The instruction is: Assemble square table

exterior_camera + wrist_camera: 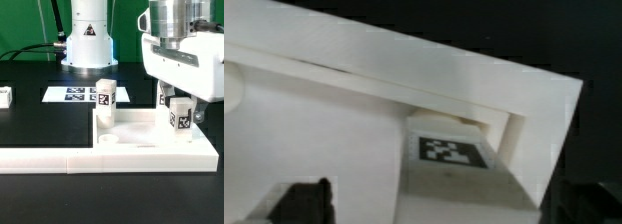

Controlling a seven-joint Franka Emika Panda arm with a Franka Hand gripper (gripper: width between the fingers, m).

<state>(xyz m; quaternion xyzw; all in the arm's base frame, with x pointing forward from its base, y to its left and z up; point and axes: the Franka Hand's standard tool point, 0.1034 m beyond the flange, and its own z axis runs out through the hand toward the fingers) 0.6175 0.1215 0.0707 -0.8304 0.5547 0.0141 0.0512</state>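
Observation:
The white square tabletop (135, 133) lies flat on the black table, and its rim shows in the wrist view (420, 70). One white leg (105, 97) with a tag stands upright on its far corner at the exterior view's left. A second tagged leg (180, 114) stands at the tabletop's corner at the exterior view's right, tight in the rim's corner in the wrist view (452, 152). My gripper (181, 118) straddles this leg from above. In the wrist view the gripper (446, 205) is open, with a gap between one dark fingertip (304, 200) and the leg.
The long white L-shaped rail (80, 158) runs along the front of the tabletop. The marker board (72, 95) lies behind, in front of the robot base (88, 40). Another small white tagged part (5, 97) lies at the exterior view's far left.

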